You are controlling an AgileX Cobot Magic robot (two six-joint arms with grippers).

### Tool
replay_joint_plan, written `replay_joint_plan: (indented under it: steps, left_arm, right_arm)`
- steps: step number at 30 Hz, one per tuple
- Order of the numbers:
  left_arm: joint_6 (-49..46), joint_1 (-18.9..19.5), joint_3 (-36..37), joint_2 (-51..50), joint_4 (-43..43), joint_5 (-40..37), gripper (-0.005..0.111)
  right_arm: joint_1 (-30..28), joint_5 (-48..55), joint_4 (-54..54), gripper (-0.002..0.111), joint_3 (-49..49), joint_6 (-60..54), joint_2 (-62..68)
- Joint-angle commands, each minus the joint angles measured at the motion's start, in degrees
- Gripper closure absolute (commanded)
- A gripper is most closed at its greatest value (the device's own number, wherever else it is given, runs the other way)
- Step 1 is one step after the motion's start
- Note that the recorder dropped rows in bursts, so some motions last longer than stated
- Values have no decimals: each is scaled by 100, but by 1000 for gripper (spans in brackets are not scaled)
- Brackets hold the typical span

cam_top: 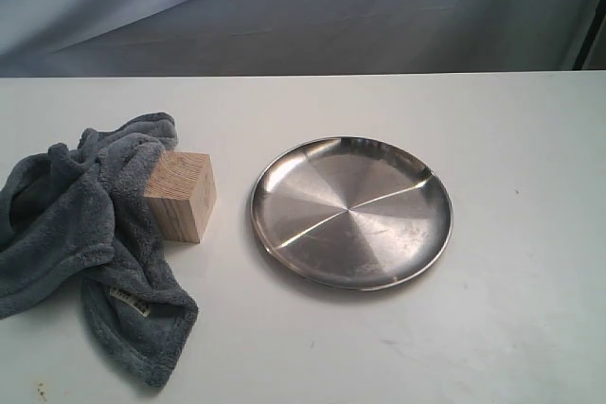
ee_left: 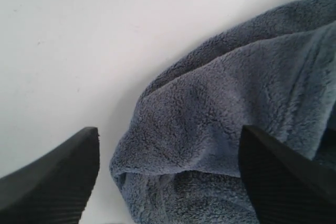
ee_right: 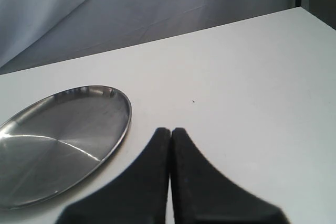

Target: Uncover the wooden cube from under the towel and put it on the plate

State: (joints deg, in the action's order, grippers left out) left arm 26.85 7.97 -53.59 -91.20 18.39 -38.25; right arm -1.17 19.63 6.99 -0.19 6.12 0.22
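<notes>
Two pairs of fingers: your left fingers [ee_left: 58,182] stand spread wide and grip nothing; your right fingers [ee_right: 152,182] are pressed together and empty.
Towel: the towel [cam_top: 85,234] lies bunched in a heap on the table [cam_top: 511,328]. One fold of it sits below and between the left fingers, and as far as you can see it touches neither. It looks pulled aside there to uncover the cube.
Cube, place: the cube [cam_top: 180,198] stands bare on the table, one side touching the towel heap. It shows between neither pair of fingers.
Cube, look: light tan raw wood with darker grain lines across its faces and crisp edges, sitting flat and turned slightly.
Plate: the plate [cam_top: 350,212] is round, shiny steel with nothing on it. It lies near the cube but apart from it, and well away from the tips of the right fingers.
Why so: the cube's top and two of its sides are open to a grasp, so you can judge the uncovering done and the lift not yet begun.
Caution: the towel leans on the cube and may drag along when you lift it.
</notes>
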Motion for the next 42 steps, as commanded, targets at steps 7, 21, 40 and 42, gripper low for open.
replay_joint_plan:
  steps: [7,21,40,42]
  left_arm:
    - [-782,-747,-6,190,-613,235,36]
    - [-782,-2070,-6,190,-590,235,36]
    - [-760,-3019,-6,-122,-713,1402,36]
    - [-760,-3019,-6,-205,-609,1626,36]
  right_arm:
    - [-18,-13,-76,108,19,-4,-22]
    - [-18,-13,-76,108,19,-4,-22]
    - [-18,-13,-76,108,19,-4,-22]
    - [-18,-13,-76,108,19,-4,-22]
